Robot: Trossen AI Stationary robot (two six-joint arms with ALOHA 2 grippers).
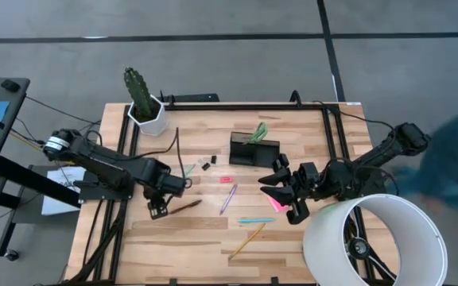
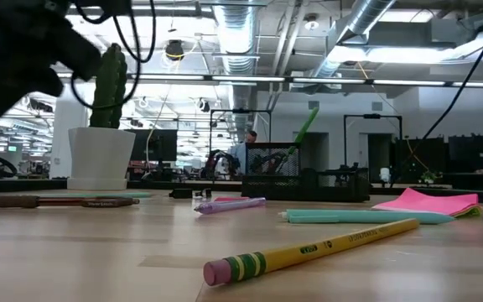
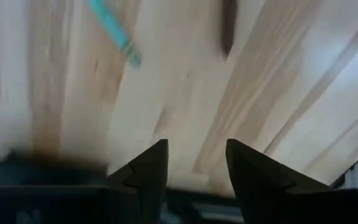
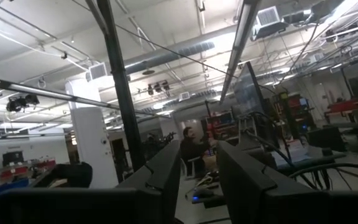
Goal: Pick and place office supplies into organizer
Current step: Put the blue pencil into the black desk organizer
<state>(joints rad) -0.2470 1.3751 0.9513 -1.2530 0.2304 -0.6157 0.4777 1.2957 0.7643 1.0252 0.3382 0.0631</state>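
Observation:
The black organizer [image 1: 253, 151] stands at the table's far middle, with green-handled scissors [image 1: 258, 132] sticking up out of it. Loose on the wood lie a dark pen [image 1: 185, 206], a purple pen [image 1: 228, 199], a teal pen [image 1: 256, 220], a yellow pencil [image 1: 247, 239], a pink eraser [image 1: 227, 179], two binder clips [image 1: 207, 163] and a pink sticky-note pad [image 1: 277, 203]. My left gripper [image 3: 194, 165] points down, open, over bare wood just left of the dark pen [image 3: 227, 28]. My right gripper [image 4: 199, 168] hangs above the pad, tilted upward, open and empty.
A cactus in a white pot [image 1: 145, 103] stands at the far left corner. A large white lampshade [image 1: 372, 238] fills the near right corner. A thin green pen [image 1: 188, 169] lies left of the clips. A person sits in the room beyond the table [image 4: 191, 146].

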